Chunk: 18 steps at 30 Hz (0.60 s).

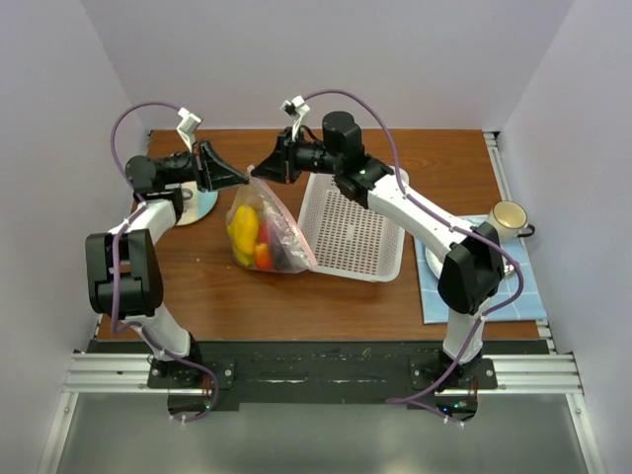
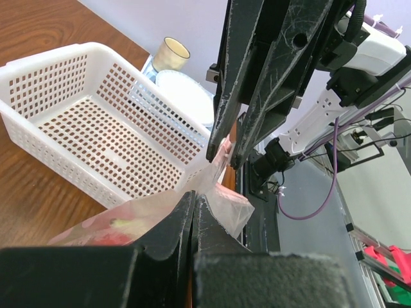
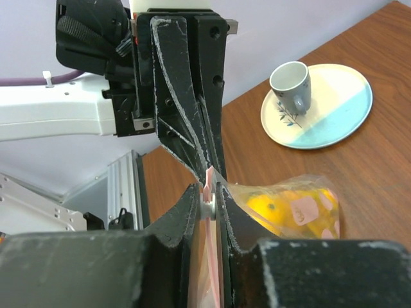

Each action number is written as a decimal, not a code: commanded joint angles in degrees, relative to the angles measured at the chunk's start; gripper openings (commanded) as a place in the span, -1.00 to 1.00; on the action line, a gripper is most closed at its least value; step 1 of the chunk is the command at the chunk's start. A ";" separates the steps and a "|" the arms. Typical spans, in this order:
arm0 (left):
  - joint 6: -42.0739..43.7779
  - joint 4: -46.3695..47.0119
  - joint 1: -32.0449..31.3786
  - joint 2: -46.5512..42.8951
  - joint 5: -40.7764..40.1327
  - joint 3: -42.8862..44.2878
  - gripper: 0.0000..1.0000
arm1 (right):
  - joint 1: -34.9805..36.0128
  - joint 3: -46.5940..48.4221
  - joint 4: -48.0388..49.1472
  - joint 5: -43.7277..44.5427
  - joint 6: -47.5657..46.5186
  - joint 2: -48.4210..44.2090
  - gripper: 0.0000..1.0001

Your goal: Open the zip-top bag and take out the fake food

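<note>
Nearest, right of the basket (image 1: pixel 348 235), a blue mat (image 1: pixel 484 291) lies on the table (image 1: pixel 296 296), and a mug (image 1: pixel 509 215) stands at its far edge.

The bag (image 1: pixel 267 235) hangs just left of the basket. Its bottom rests on the table and its right side touches the basket's left rim. The food (image 1: pixel 245 231) sits low inside it: yellow pieces, an orange-red one and a dark one. The pink zipper strip (image 1: pixel 288 227) slants down along the side that faces the basket.

Above the bag's top corner, beyond the basket's left end, the two grippers meet tip to tip. The left gripper (image 1: pixel 242 179) comes in from the left, fingers pressed together on a fold of the clear plastic. The right gripper (image 1: pixel 263 174) reaches across the basket's far left corner, fingers narrowed onto the pink strip, which shows between them in the right wrist view. The bag hangs down from the two grips.

Farther left of the basket, behind the bag, a cup (image 3: pixel 290 83) stands on a plate (image 3: pixel 334 109).
</note>
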 commanded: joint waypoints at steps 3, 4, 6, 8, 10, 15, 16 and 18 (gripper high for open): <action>1.16 33.59 0.42 -1.38 9.28 -0.24 -1.00 | -0.22 -1.48 3.32 -0.88 1.54 -4.14 -0.86; 1.08 33.59 0.34 -1.30 9.28 -0.24 -1.00 | -0.22 -1.48 3.15 -0.88 1.63 -4.06 -0.88; 0.73 33.59 0.42 -1.30 9.28 -0.06 -0.69 | -0.22 -1.48 3.06 -0.88 1.54 -4.05 -0.89; 0.37 33.59 0.42 -1.30 9.46 0.20 -0.39 | -0.22 -1.40 2.97 -0.88 1.54 -3.97 -0.90; 0.55 33.59 0.42 -1.65 9.72 0.29 -0.25 | -0.22 -1.05 2.80 -0.88 1.81 -3.62 -0.91; 0.99 33.50 0.07 -1.30 9.90 1.26 -0.18 | -0.31 0.45 2.44 -1.49 2.07 -3.09 -0.92; 0.99 33.59 0.07 -1.12 9.81 1.43 -0.18 | -0.22 0.62 2.36 -1.58 2.24 -2.91 -0.92; 0.99 33.50 -0.10 -0.33 9.55 2.48 -0.18 | -0.22 1.06 2.36 -2.19 2.51 -2.65 -0.92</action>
